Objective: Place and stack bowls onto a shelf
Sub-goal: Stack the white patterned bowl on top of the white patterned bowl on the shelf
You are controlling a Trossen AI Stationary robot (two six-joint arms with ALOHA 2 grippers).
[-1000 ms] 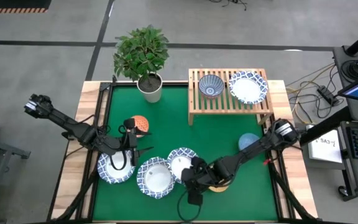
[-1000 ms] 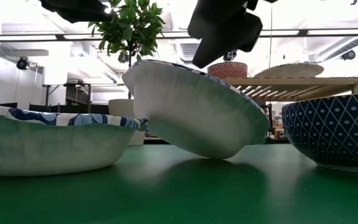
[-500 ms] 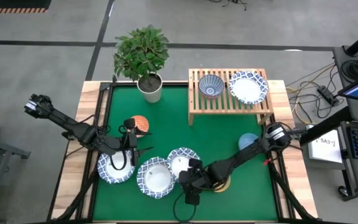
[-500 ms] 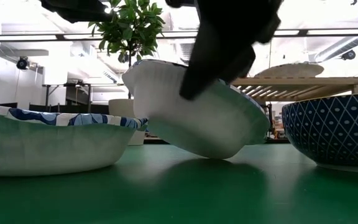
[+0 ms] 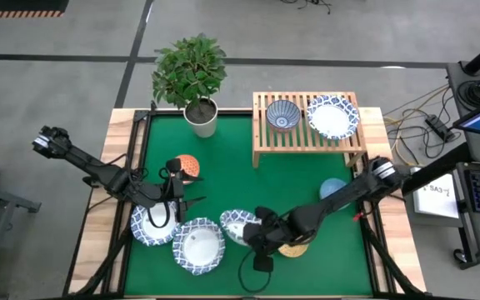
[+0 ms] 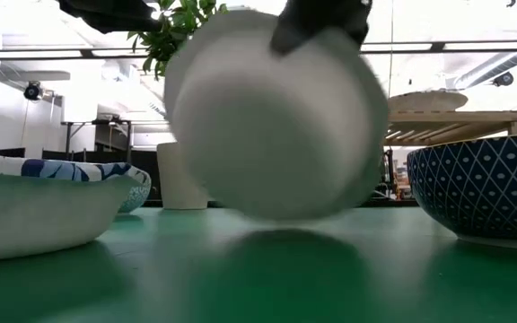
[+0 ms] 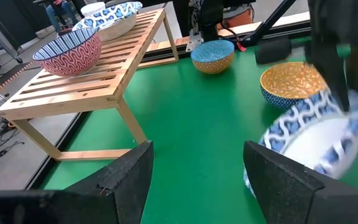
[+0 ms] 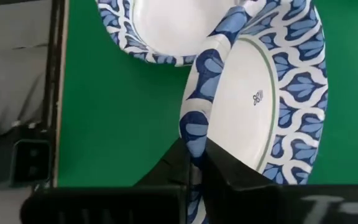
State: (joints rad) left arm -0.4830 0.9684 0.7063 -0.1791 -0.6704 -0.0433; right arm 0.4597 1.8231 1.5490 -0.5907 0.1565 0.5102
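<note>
1. White bowl (image 5: pixel 234 226) with the blue rim, near the table's front edge, is tipped on edge, and the right gripper (image 8: pixel 194 167) pinches its rim.
2. Left gripper (image 5: pixel 170 210) hangs open over another bowl (image 5: pixel 152 227).
3. Risk: a thin rim pinch could slip, dropping it onto the neighbouring bowl (image 5: pixel 197 245).

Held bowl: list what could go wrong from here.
1. The right gripper pinches only the rim of the tilted white bowl, which could pivot or slip out.
2. The neighbouring patterned bowl lies right beside it, and lifting might knock it.
3. The yellow-orange bowl sits beneath the right arm and could get bumped.
</note>
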